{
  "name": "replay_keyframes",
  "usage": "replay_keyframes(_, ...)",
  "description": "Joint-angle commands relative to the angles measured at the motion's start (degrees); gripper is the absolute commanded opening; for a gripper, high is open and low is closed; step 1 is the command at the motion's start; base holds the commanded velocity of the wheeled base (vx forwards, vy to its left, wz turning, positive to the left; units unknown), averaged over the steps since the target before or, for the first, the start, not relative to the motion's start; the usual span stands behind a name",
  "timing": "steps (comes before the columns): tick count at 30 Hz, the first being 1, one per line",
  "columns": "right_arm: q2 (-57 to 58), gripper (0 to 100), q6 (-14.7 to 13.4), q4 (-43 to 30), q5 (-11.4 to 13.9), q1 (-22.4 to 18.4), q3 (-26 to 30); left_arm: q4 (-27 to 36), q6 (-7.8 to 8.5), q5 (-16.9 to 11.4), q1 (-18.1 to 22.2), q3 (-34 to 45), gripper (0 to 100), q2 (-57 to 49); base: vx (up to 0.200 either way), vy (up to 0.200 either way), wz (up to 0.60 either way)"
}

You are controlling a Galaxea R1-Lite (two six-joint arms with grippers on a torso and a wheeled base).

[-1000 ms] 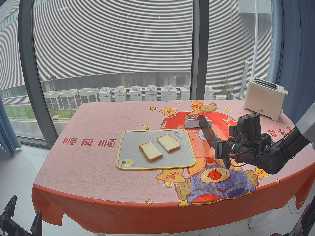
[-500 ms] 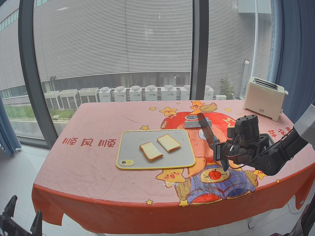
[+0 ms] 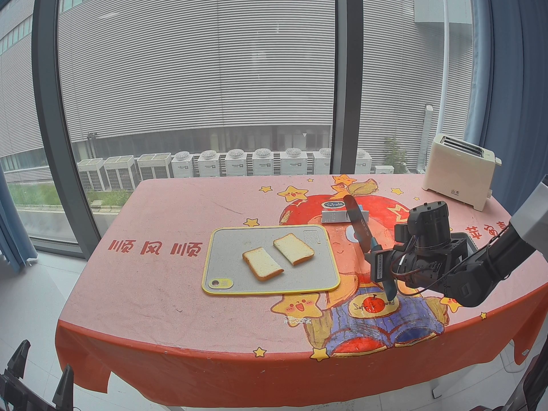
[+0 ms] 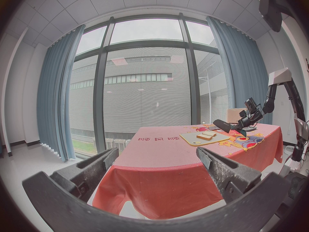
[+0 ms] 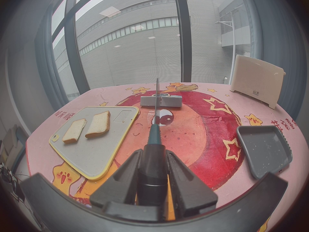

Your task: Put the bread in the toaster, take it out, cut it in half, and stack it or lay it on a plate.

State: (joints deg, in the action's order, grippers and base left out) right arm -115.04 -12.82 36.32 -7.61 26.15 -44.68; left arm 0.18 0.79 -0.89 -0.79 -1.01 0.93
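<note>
Hanging low beyond the table's [image 3: 142, 298] left corner, the left gripper [image 4: 156, 152] has its fingers spread wide and holds nothing; judged parked clear of the work. The board [image 3: 228, 272] lies mid-table and carries the bread [image 3: 262, 262], cut in two, the halves flat and just beside each other. The cut thus appears done and plating outstanding. Right of the board, the knife [image 3: 357, 221] is held above the cloth, blade on edge, tip pointing at the grey block [image 3: 334, 217]; judged lined up for return to that rest. The right gripper [image 5: 154, 157] has its fingers closed firmly on the knife handle. A dark tray [image 5: 264, 149] sits bare near that gripper, the likely destination for the halves. The toaster [image 3: 459, 172] stands at the far right corner, nothing protruding.
</note>
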Motion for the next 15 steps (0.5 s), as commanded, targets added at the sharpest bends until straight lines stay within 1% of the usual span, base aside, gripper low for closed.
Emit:
replay_keyframes(1, -0.2, 0, 0.0, 0.0, 0.0, 0.1, 0.2, 0.0, 0.0, 0.0, 0.0, 0.8, 100, -0.2, 0.0, 0.0, 0.0)
replay_keyframes(15, -0.2, 0, -0.1, 0.1, 0.0, 0.6, 0.2, 0.0, 0.0, 0.0, 0.0, 0.8, 100, -0.2, 0.0, 0.0, 0.0)
